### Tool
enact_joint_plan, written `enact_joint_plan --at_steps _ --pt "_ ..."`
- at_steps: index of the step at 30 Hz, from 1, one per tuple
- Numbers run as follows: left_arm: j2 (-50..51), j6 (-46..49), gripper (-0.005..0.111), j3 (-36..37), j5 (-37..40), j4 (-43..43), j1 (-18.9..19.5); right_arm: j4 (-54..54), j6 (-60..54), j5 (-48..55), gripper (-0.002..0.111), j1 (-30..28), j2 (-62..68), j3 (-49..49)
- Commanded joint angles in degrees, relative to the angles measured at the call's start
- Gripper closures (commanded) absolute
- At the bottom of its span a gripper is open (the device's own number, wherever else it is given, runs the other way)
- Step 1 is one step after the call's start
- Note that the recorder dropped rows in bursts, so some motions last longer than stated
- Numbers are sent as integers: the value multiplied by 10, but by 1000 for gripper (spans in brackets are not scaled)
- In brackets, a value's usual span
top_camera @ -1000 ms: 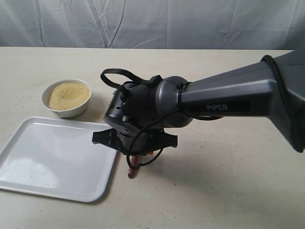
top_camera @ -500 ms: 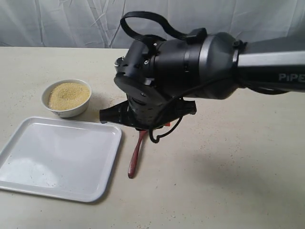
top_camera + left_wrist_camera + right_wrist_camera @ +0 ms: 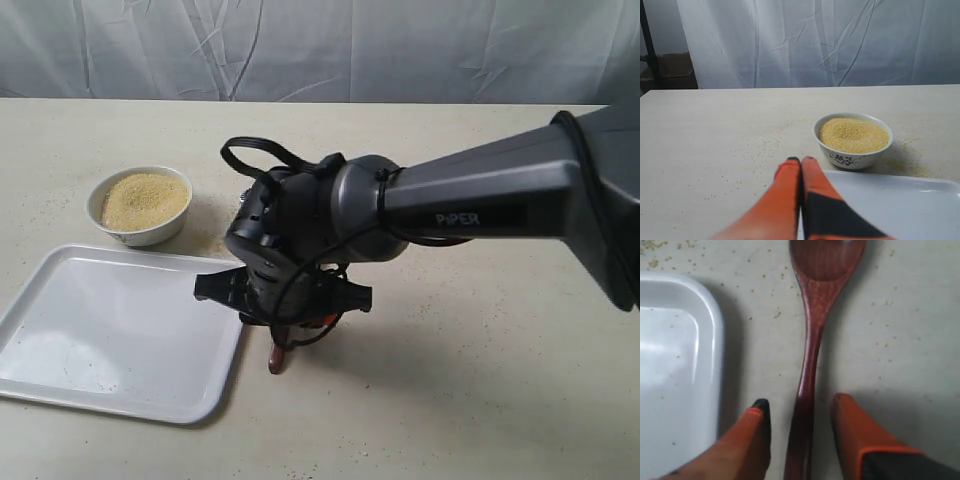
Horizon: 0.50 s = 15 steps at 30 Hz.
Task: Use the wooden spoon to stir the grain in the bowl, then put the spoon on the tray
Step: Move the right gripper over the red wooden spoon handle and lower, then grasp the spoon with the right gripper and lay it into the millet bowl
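Observation:
The dark wooden spoon lies flat on the table beside the white tray, its head pointing away from the wrist. My right gripper is open and low over the handle, one finger on each side without pinching it. In the exterior view only the handle's end shows under the right arm's wrist. The white bowl holds a mound of yellowish grain behind the tray. My left gripper is shut on nothing, short of the bowl, the grain and the tray.
Loose grains are scattered on the table around the bowl and by the spoon's head. A pale curtain hangs behind the table's far edge. The left arm does not show in the exterior view.
Half a second ago the right arm was raised above the spoon; it has come back down with its fingers astride the handle. The spoon, bowl and tray have not moved.

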Motion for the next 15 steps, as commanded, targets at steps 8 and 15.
enact_joint_plan --at_steps 8,15 --pt "-3 0 107 2 -7 0 -2 -6 1 1 109 0 6 1" --pt "-3 0 107 2 -7 0 -12 -93 -71 -23 109 -3 -122 -17"
